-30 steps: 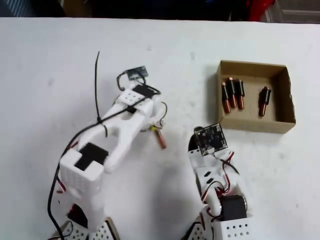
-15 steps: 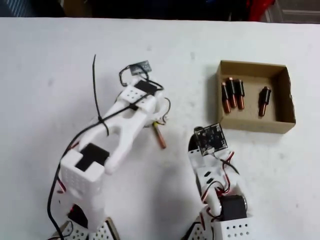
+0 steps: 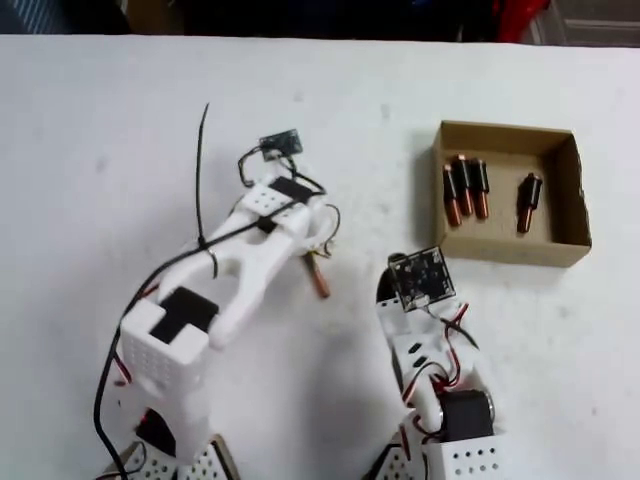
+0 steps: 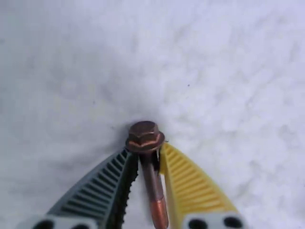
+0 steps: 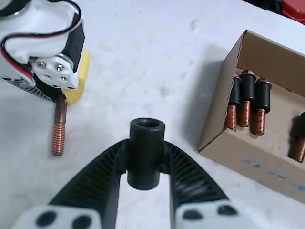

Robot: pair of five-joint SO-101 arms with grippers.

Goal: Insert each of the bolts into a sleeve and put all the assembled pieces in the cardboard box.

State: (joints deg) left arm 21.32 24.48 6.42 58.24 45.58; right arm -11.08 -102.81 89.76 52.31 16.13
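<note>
1. Gripping a copper bolt (image 4: 153, 191), my left gripper (image 4: 148, 153) has its grey and yellow jaws closed on the shaft just below the hex head. I cannot tell whether the head touches the white table (image 4: 228, 71).
2. My right gripper (image 5: 146, 157) is clamped around a black sleeve (image 5: 146, 138), whose open bore faces my wrist camera.
3. From my right wrist view, the bolt's threaded end sticks out past the yellow jaw. It is near the sleeve but apart from it.
4. From the high view, the bolt sits between my two arms, slanted, with its threaded end toward my right arm.
5. Beyond my right arm sits the cardboard box (image 3: 505, 250). It holds four assembled pieces (image 3: 463, 188): three side by side, one lying apart from them.
</note>
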